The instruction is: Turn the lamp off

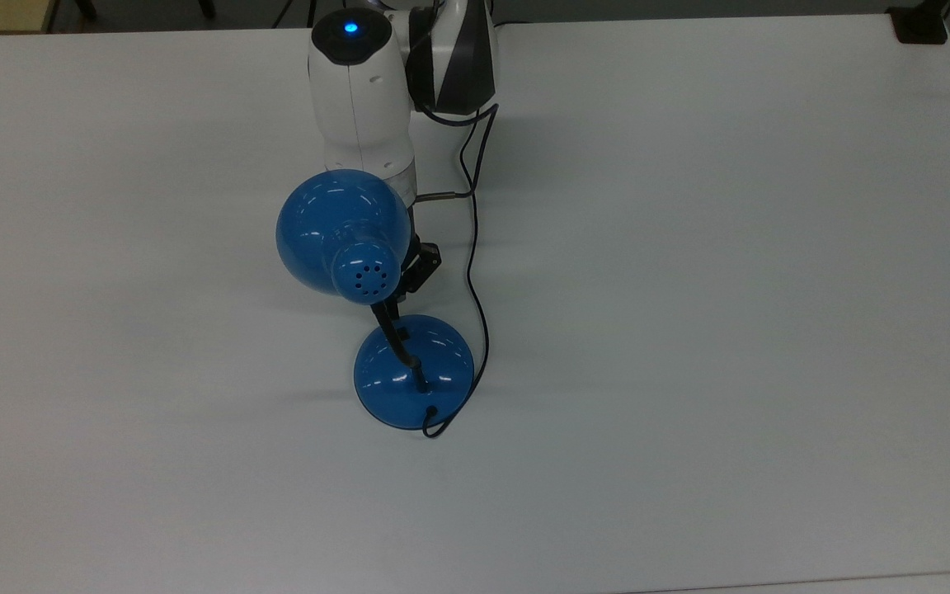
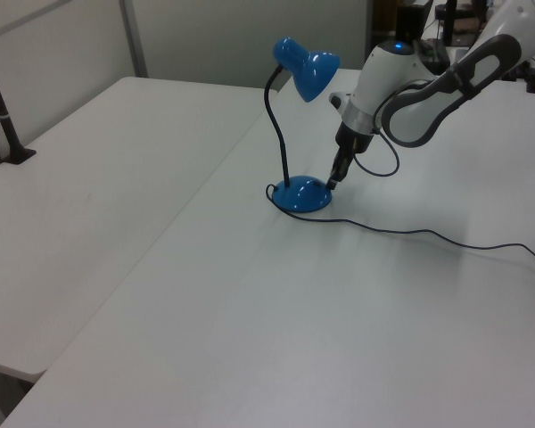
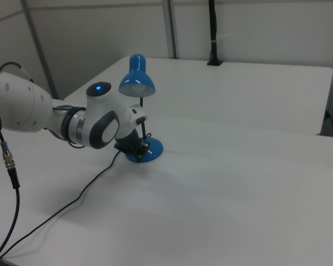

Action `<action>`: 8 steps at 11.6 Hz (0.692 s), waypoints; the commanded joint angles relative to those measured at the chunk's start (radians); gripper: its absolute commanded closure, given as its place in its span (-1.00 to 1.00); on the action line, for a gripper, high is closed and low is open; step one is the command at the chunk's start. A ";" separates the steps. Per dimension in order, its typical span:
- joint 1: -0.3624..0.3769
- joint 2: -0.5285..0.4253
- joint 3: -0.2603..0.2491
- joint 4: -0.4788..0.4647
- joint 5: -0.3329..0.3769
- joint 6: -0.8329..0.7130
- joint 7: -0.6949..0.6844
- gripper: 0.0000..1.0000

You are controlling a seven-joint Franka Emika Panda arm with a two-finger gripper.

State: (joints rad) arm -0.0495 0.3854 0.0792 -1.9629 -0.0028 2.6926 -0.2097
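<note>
Your arm (image 2: 401, 76) wears glossy white shells with dark grey joint bands, a blue light glowing on its wrist housing, and a black gripper (image 2: 336, 175).

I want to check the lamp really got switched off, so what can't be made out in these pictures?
- Switch on the lamp base: too small in the left view; the gooseneck crosses it in the top view.
- Pincer tip: whether it touches the base is unclear in the left view; the shade covers it in the top view, the arm in the right view.
- Cord's far end: cut off by the left view's right edge.
</note>
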 commanded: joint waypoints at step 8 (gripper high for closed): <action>-0.033 -0.382 -0.013 0.094 -0.006 -0.848 -0.030 -1.00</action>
State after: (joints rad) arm -0.0798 0.0748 0.0744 -1.9239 -0.0063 2.0086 -0.2343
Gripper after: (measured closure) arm 0.374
